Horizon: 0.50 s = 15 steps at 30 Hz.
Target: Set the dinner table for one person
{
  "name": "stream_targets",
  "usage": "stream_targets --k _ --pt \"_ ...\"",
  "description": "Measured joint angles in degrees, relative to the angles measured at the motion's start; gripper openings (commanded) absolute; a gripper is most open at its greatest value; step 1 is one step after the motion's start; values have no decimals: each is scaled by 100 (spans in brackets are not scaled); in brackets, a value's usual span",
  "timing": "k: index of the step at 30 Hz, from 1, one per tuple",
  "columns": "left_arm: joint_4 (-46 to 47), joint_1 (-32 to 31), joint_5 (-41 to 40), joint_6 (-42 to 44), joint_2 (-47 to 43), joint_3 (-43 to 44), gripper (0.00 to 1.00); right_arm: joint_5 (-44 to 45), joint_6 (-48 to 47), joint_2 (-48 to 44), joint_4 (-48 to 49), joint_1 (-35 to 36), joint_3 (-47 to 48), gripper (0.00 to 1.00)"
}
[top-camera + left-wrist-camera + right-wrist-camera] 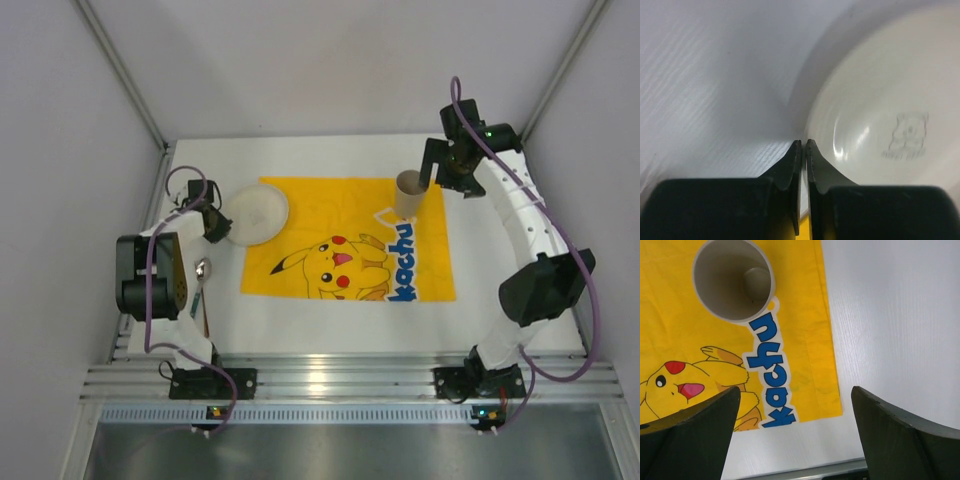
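two grippers are in view, and the nearer one matters now. closest to the bases, a shiny metal spoon (202, 270) lies on the wide matte-white dinner table (300, 325), its long axis running near to far, just beside the left arm. a little beyond it, the left gripper (213, 224) sits at the left rim of the round white plate (255, 214). from the wrist view its jaws are pressed almost together with only a slit between. i judge the plate's thin rim is nipped in that slit, though the edge itself is hard to make out. the plate lies to this gripper's right, overlapping the far-left corner of the yellow cartoon-printed cloth mat (300, 215), so i'd expect a pull rightward, onto the mat's middle. farther off, the tall beige cup (408, 193) stands upright on the mat's far-right corner. the right gripper (445, 172) hangs just beyond it, jaws wide apart, holding nothing.
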Motion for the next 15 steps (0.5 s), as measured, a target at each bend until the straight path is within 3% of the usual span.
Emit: stream_targets --k 1,12,15 --pt "63 -7 68 26 44 48 0 28 -13 17 -24 0 92 93" --pt "166 -4 286 496 52 223 0 144 -46 24 -70 -2 149 93" --pt "164 17 817 645 -57 304 0 151 -46 22 -46 -2 -2 93"
